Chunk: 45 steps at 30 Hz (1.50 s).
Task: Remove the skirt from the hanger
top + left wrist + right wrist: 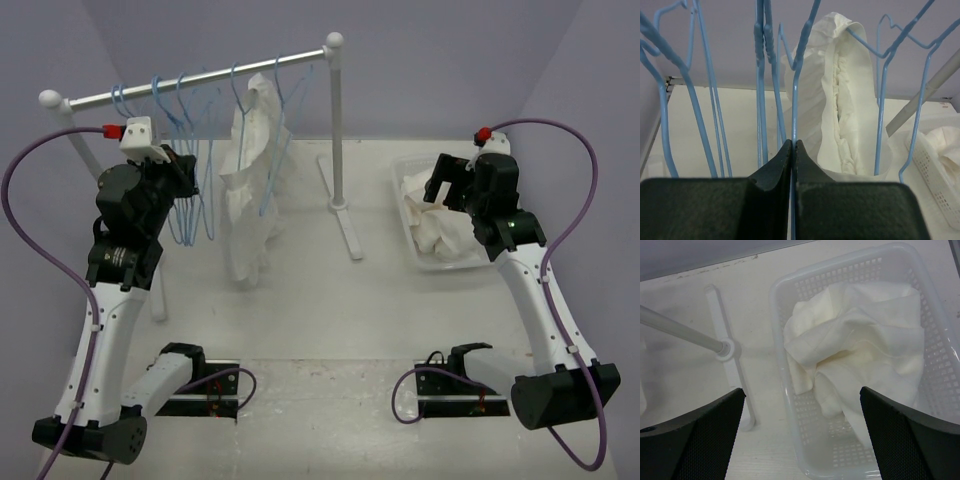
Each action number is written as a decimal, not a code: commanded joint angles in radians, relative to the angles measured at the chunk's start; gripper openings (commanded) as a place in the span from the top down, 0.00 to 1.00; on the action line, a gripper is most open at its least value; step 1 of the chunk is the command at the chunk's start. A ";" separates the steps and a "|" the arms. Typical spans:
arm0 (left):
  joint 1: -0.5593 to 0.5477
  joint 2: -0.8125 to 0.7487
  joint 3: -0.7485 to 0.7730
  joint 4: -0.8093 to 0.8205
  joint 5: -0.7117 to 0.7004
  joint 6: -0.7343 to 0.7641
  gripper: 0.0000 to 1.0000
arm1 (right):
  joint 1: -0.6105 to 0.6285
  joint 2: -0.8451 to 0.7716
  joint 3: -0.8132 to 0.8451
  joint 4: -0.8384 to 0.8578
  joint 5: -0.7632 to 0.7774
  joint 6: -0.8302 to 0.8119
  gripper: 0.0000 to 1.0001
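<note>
At 10 o'clock, my left jaws are pinching shut on a blue hanger (pixel 794 90) wire, with a longer garment (pixel 840 115) hanging just beside it. At 3 o'clock, my right jaws are hovering open over the basket (pixel 812 440), where the skirt (pixel 860 335) is lying. Removal is looking done; only letting go of the hanger is remaining.

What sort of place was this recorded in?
Probably a robot test cell staged as a laundry corner: bare lilac walls, a small clothes rack with blue hangers, and a plastic basket of white cloth.
</note>
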<state>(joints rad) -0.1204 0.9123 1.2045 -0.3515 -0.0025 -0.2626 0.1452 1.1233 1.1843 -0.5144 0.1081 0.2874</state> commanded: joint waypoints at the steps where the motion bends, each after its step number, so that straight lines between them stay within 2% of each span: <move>1: -0.005 0.019 0.018 0.072 -0.031 -0.017 1.00 | 0.004 -0.020 0.001 0.025 -0.010 -0.002 0.01; 8: -0.004 0.054 0.010 0.117 -0.065 -0.026 1.00 | 0.004 -0.017 0.001 0.020 0.004 -0.004 0.01; 15: -0.005 0.066 0.021 0.086 -0.122 -0.036 1.00 | 0.004 -0.028 0.003 0.016 0.008 0.001 0.01; 16: -0.005 0.065 0.023 0.077 -0.122 -0.036 0.95 | 0.004 -0.031 0.003 0.017 0.008 0.001 0.01; 17: -0.004 0.057 0.023 0.066 -0.119 -0.038 0.83 | 0.002 -0.034 0.005 0.016 0.008 0.002 0.01; 18: -0.005 0.042 0.020 0.062 -0.119 -0.041 0.54 | 0.004 -0.040 0.003 0.017 0.008 0.006 0.01; 19: -0.005 0.033 0.020 0.051 -0.110 -0.040 0.36 | 0.004 -0.045 0.003 0.019 0.013 0.004 0.01; 20: -0.005 0.013 0.024 0.043 -0.106 -0.041 0.09 | 0.004 -0.049 0.003 0.020 0.018 0.006 0.01; 21: -0.005 0.004 0.027 0.030 -0.106 -0.050 0.00 | 0.004 -0.057 0.003 0.017 0.024 0.015 0.01; 27: -0.004 -0.061 0.078 -0.167 -0.114 -0.081 0.00 | 0.004 -0.127 -0.038 0.014 0.079 0.050 0.01; 30: -0.004 -0.104 0.078 -0.268 -0.175 -0.092 0.00 | 0.004 -0.160 -0.067 0.010 0.114 0.076 0.01; 34: -0.004 -0.174 0.073 -0.322 -0.209 -0.102 0.00 | 0.004 -0.207 -0.080 -0.024 0.142 0.140 0.01; 45: -0.004 -0.228 0.062 -0.431 -0.240 -0.110 0.00 | 0.004 -0.293 -0.127 -0.075 0.130 0.125 0.01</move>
<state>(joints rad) -0.1249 0.6876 1.2526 -0.7341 -0.2173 -0.3580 0.1452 0.8505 1.0718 -0.5743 0.2192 0.4072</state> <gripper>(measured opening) 0.997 0.990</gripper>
